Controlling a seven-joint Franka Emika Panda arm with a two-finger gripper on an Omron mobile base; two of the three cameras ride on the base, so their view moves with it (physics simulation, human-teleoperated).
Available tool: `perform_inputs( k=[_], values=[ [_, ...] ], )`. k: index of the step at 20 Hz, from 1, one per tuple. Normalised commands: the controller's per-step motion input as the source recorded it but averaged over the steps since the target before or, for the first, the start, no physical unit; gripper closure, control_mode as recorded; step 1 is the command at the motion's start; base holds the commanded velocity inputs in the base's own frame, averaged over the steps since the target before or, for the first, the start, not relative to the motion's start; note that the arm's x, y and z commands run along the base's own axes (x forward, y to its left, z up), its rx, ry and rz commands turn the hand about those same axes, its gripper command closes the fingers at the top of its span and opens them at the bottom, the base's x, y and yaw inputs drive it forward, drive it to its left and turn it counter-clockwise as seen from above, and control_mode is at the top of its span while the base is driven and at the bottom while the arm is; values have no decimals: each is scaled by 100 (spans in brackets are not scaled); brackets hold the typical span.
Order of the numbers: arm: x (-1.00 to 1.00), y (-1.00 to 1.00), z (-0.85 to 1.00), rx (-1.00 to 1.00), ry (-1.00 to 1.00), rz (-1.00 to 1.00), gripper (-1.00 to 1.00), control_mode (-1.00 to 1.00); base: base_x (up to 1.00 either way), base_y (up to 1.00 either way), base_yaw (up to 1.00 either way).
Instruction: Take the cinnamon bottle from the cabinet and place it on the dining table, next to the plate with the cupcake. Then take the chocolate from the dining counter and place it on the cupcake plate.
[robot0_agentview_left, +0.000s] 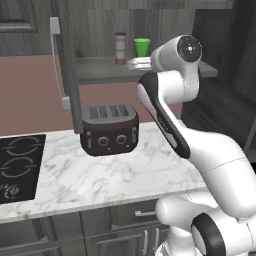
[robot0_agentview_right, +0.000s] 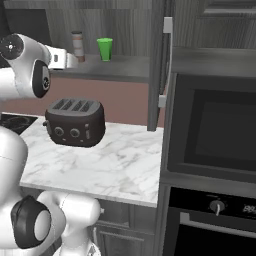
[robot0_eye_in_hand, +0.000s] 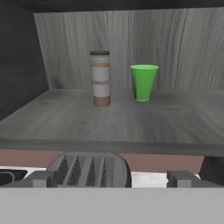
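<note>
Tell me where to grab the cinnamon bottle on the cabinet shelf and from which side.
Grip the cinnamon bottle across its pale middle band, coming straight in from the open front. It stands upright and slim; the green cup stands apart beside it, so keep the open gripper centred on the bottle.

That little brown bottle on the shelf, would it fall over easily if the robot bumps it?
Probably. The cinnamon bottle stands upright, tall and slim on a narrow base, so a high nudge would likely tip it. As a round cylinder, it might then roll toward the green cup beside it. It looks rigid, so a squeeze shouldn't deform it.
</note>
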Motion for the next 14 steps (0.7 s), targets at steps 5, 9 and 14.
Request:
perform_inputs(
  k=[5, 9, 14],
  values=[
    [47, 11, 16, 2, 0, 0, -100, -100, 0, 0, 0],
    [40, 10, 5, 0, 0, 0, -100, -100, 0, 0, 0],
    [20, 10, 0, 0, 1, 0, -100, -100, 0, 0, 0]
  ],
)
